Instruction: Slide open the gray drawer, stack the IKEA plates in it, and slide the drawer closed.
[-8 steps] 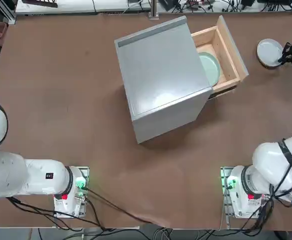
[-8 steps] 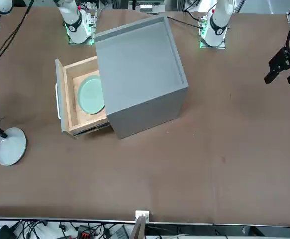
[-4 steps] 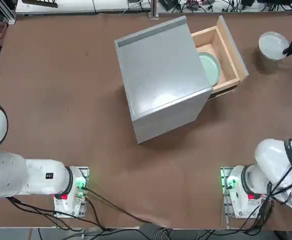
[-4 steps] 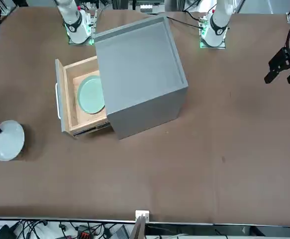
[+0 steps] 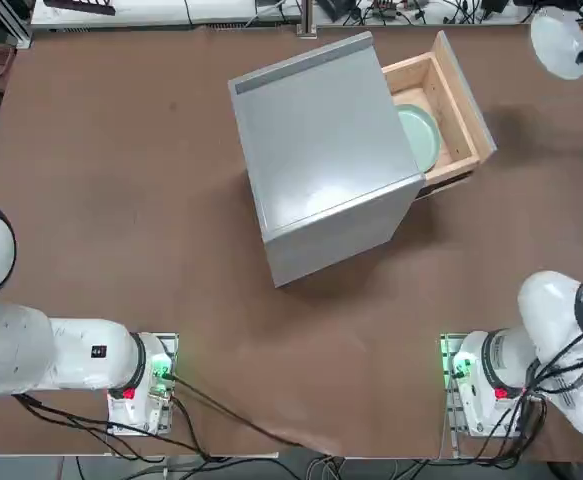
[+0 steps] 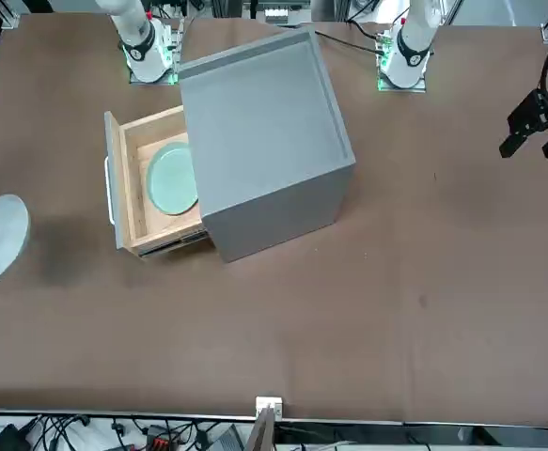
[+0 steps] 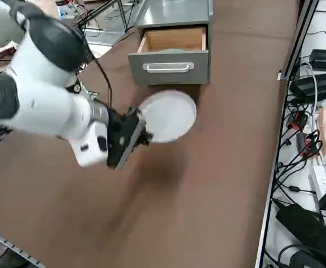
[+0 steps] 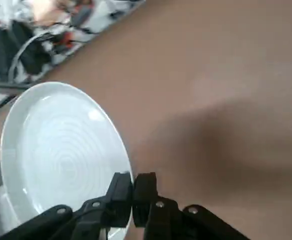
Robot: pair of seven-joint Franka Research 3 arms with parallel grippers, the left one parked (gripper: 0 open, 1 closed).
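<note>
My right gripper [image 8: 132,187] is shut on the rim of the white plate [image 8: 60,150], holding it tilted in the air to the right of the cabinet. The plate [image 5: 556,42] hangs beyond the drawer's front, casting a shadow on the table, with the gripper [image 7: 143,137] at its near edge. The gray drawer [image 5: 466,95] stands slid out of the gray cabinet [image 5: 321,150]. Inside it lies the mint green plate [image 5: 421,135], half under the cabinet's top. From the side, the drawer's gray front with its handle [image 7: 171,58] faces the white plate [image 7: 168,116].
Cables and power strips [image 7: 313,111] lie past the table's right edge, well away from the gripper. Brown table surface stretches between the drawer front and that edge. The cabinet [image 6: 264,132] sits turned at an angle mid-table.
The white plate has left the table: the right gripper, closed on its rim, has raised it and carried it farther from the robot's base. Drawer and mint plate are unmoved.
</note>
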